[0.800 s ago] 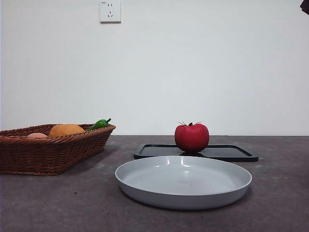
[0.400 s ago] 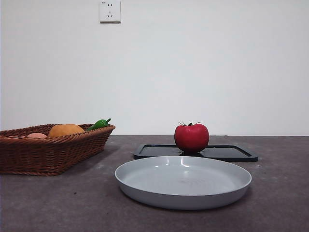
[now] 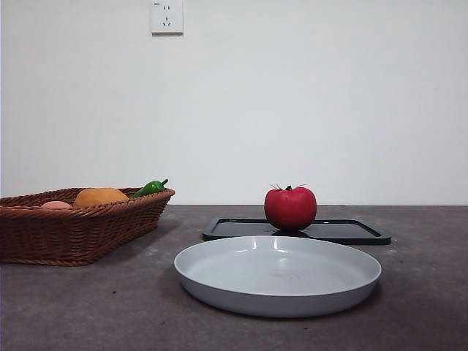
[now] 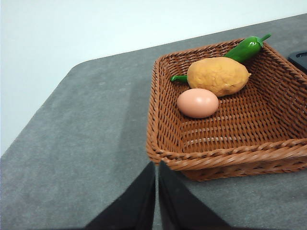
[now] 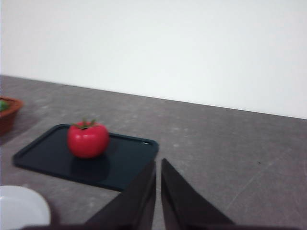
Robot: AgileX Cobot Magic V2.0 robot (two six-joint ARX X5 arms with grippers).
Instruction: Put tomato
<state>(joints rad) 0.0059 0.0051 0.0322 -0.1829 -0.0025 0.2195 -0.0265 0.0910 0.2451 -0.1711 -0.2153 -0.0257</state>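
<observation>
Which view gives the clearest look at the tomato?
The front view: the tomato is sharp and unobstructed, stem visible, sitting on the black tray behind the plate. The right wrist view shows it larger but blurred. The left wrist view misses it.

Lab or test-bench setting, not a lived-in kitchen. Bare white wall (image 3: pixel 307 102) runs the full width of the front view, unbroken except for one white power socket (image 3: pixel 167 16) high up. Dark grey speckled tabletop (image 3: pixel 88 307) with a rounded corner, seen in the left wrist view. Props laid out sparsely: a brown wicker basket (image 3: pixel 73 234) holding a glossy green chili pepper (image 4: pixel 247 48), an orange-yellow lumpy fruit (image 4: pixel 218 75) and a pinkish egg (image 4: pixel 197 103); a grey round plate (image 3: pixel 278 300); a flat black tray (image 3: pixel 351 232) carrying a shiny tomato (image 3: pixel 290 208). The produce looks plastic-smooth. Black robot jaws rise into both wrist views.
</observation>
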